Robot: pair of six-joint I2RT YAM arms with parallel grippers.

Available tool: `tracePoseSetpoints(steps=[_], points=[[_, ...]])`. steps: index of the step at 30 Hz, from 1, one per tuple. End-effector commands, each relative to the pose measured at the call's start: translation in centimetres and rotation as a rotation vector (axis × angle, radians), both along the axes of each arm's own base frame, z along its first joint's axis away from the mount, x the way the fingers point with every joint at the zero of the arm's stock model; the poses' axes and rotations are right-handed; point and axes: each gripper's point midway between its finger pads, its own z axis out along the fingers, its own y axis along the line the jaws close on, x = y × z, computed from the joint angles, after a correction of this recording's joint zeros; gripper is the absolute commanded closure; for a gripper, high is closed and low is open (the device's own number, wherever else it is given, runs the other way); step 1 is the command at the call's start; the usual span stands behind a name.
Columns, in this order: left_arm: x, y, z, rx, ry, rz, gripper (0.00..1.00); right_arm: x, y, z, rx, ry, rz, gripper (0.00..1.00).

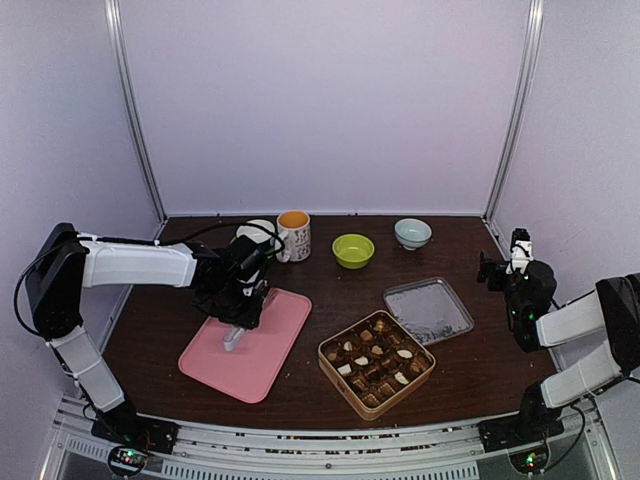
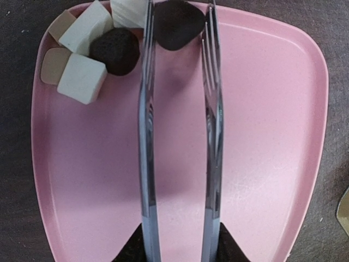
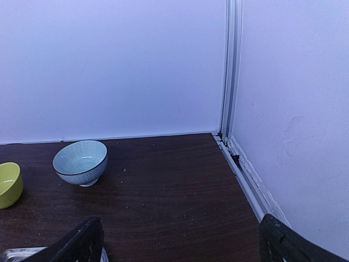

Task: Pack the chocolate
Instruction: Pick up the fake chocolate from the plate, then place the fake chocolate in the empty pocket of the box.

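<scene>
At the far left the left gripper (image 1: 242, 298) reaches down over the pink tray (image 2: 262, 136). It is clenched on a pair of metal tongs (image 2: 146, 164), its dark fingers squeezing the 2 blades partway together. Loose chocolate (image 2: 82, 78) sits in 1 corner of the tray, at the upper left of the wrist view: white cubes, tan blocks and 1 dark round piece, touching or just beside one another. From above, the arm hides this cluster. A further dark piece (image 2: 177, 24) lies between the tong tips, apart from the rest.

The step in hand looks like the pick-up of this 1 piece. Whether the blades already pinch it or merely flank it I cannot tell — the tips and part of the piece run off the top edge of the wrist view.

Right of the tray stands the gold tin (image 1: 345, 384), its cells largely filled with chocolate. Just beyond it a silver lid (image 1: 428, 308) lies flat on the table. The next move probably calls for a slightly tighter squeeze, a straight lift clear of the tray rim, then a carry rightward to a free cell — which cell is free is too small to make out.

At the far right the right gripper (image 1: 505, 262) hangs released, jaws wide, holding nothing, well apart from the tin. Its wrist view shows only a blue bowl (image 3: 80, 162), the cut-off edge of a green bowl (image 3: 8, 185) and a corner of the silver lid.
</scene>
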Motion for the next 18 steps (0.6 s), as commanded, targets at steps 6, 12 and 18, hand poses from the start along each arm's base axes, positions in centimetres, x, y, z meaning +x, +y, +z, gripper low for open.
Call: tracePoseSetpoints(steps=[6, 12, 18], points=[[-2.1, -1.4, 4.7, -0.160, -0.014, -0.117, 0.73, 0.3, -0.1, 0.8, -0.002, -0.026, -0.001, 0.00], [-5.7, -2.1, 7.9, -0.317, 0.005, -0.202, 0.73, 0.3, -0.1, 0.8, -0.003, -0.025, 0.000, 0.00], [-9.5, -3.8, 12.1, -0.523, 0.001, -0.354, 0.74, 0.3, 0.0, 0.9, -0.002, -0.026, 0.000, 0.00]])
